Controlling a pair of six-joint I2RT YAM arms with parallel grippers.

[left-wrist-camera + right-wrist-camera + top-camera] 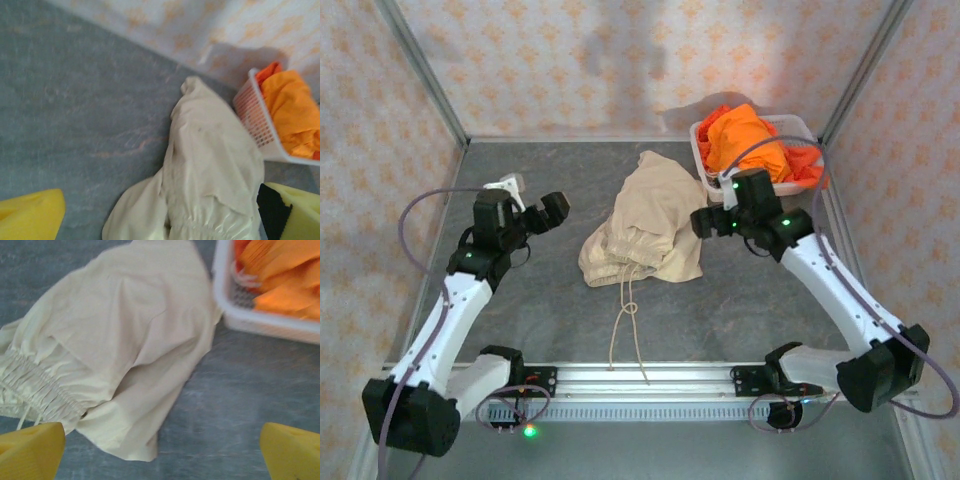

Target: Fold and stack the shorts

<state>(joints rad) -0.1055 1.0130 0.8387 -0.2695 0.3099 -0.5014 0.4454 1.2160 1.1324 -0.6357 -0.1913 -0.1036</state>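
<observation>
beige shorts (645, 225) lie crumpled at table (540, 310) centre, drawstring (628, 325) trailing nearward, likely awaiting spreading. orange shorts (750, 140) heaped in basket (700, 155). left gripper (555, 208) jaws apart, empty; right gripper (702, 222) jaws apart beside beige pair, holding nothing.

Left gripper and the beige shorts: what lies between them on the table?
Nothing lies there. In the top external view, the stretch of grey table between the left gripper and the beige shorts is bare.
</observation>
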